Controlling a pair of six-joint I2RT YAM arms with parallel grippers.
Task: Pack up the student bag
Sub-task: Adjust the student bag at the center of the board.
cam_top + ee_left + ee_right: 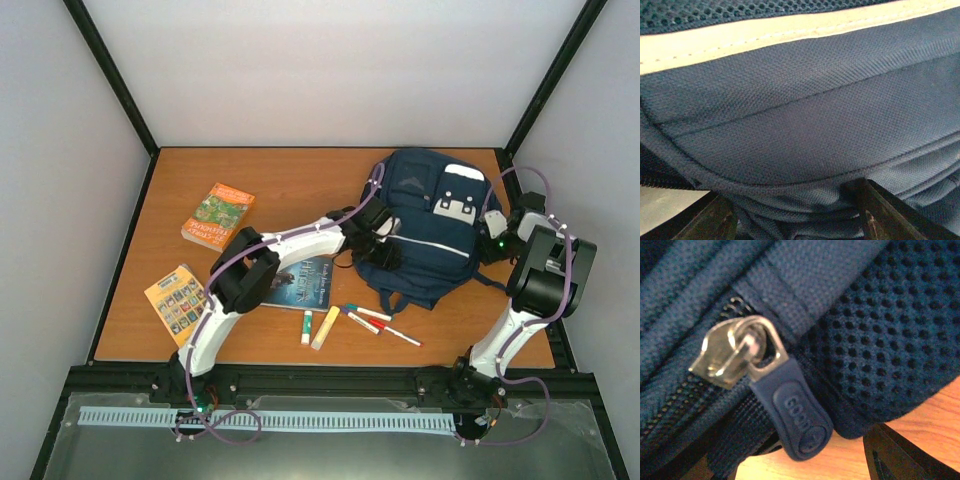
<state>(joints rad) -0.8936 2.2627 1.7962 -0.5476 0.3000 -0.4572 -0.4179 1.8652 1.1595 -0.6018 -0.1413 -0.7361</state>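
Observation:
The student bag point(430, 225) is a navy backpack lying flat at the back right of the table, white patch up. My left gripper point(378, 240) is pressed into its left side. In the left wrist view its fingers point(875, 210) stand apart, open, and folds of the bag's fabric point(805, 125) bulge between them. My right gripper point(492, 232) is at the bag's right edge. It is open around the hanging blue zip pull point(797, 415), which is fixed to a metal slider point(727, 357). One dark finger point(895, 455) shows well clear of the pull.
On the wooden table point(290, 180) lie an orange-green book point(218, 215), a yellow booklet point(177, 297), and a dark blue book point(300, 282) under the left arm. Markers point(380, 322), a white stick point(307, 327) and a yellow bar point(325, 327) lie near the front.

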